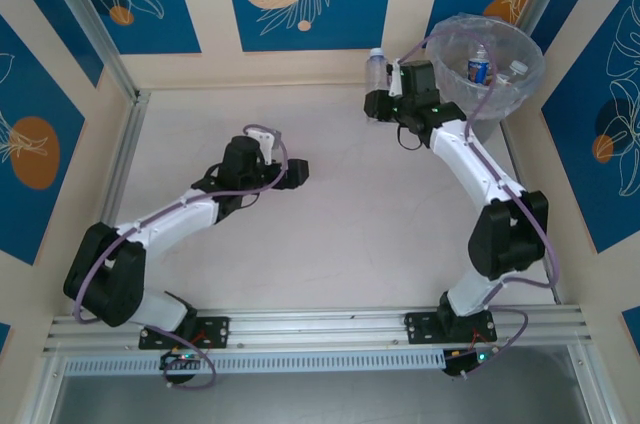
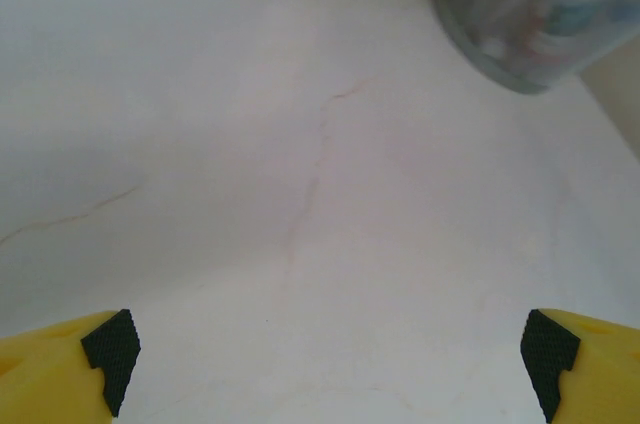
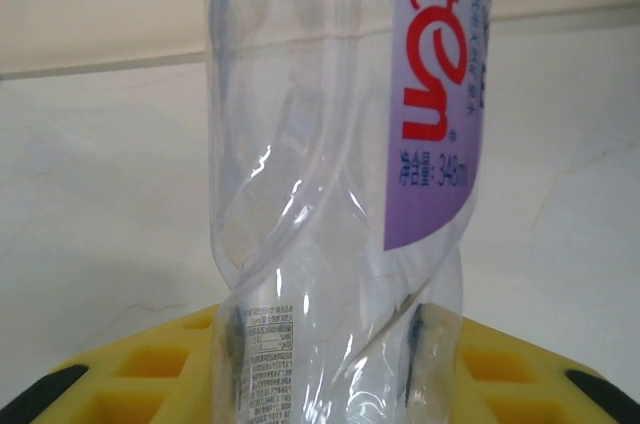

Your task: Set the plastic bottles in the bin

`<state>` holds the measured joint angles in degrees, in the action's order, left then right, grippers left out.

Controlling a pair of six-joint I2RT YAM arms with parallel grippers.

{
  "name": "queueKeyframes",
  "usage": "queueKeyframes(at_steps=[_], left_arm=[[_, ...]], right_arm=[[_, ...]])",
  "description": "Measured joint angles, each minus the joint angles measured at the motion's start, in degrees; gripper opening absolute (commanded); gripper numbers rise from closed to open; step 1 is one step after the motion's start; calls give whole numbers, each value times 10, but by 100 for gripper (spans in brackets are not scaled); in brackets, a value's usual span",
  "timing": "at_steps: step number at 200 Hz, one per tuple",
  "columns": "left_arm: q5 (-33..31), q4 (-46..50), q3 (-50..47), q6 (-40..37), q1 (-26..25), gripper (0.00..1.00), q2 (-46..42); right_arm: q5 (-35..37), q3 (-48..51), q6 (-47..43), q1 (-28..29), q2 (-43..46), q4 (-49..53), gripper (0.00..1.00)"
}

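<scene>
From above, your left arm reaches over the middle of the bench (image 1: 330, 234), its left fingers (image 1: 295, 172) over bare surface. Your right arm stretches to the far right corner. There the right fingers (image 1: 377, 106) sit at the foot of a clear bottle (image 1: 376, 68) that they hold upright above the bench just left of the bin (image 1: 505, 102). Inside the bin's crinkled bag you can see a blue-labelled bottle (image 1: 478, 69) among others.

On the left wrist camera, the left fingers (image 2: 110, 349) stand spread as wide as they go, with only bench between the black pads. The bin (image 2: 480, 39) is blurred at the upper right, well apart from them.

On the right wrist camera, the clear bottle (image 3: 330, 194) rises upright just in front of the yellow right fingers (image 3: 150, 374). It carries a purple-and-white label with red letters, and its wall is creased low down. The fingers press on it from both sides.
</scene>
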<state>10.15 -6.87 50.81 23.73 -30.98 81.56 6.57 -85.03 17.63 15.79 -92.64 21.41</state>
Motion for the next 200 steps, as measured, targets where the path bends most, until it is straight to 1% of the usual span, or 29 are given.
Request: queueKeyframes(at_steps=[43, 73, 154, 190, 200], left_arm=[[74, -17, 20, -27, -31, 99, -20], [103, -23, 36, -33, -45, 99, -20], [108, -36, 44, -31, -49, 99, -20], [108, -43, 44, -31, -49, 99, -20], [108, -43, 44, -31, -49, 99, -20]], right_arm=[[-31, 32, -35, -10, 71, -30, 39], [-42, 41, -49, -39, 95, -43, 38], [-66, 31, -50, -158, 99, -73, 38], [-65, 5, -48, -202, 87, -90, 38], [-55, -2, -49, -210, 79, -101, 38]])
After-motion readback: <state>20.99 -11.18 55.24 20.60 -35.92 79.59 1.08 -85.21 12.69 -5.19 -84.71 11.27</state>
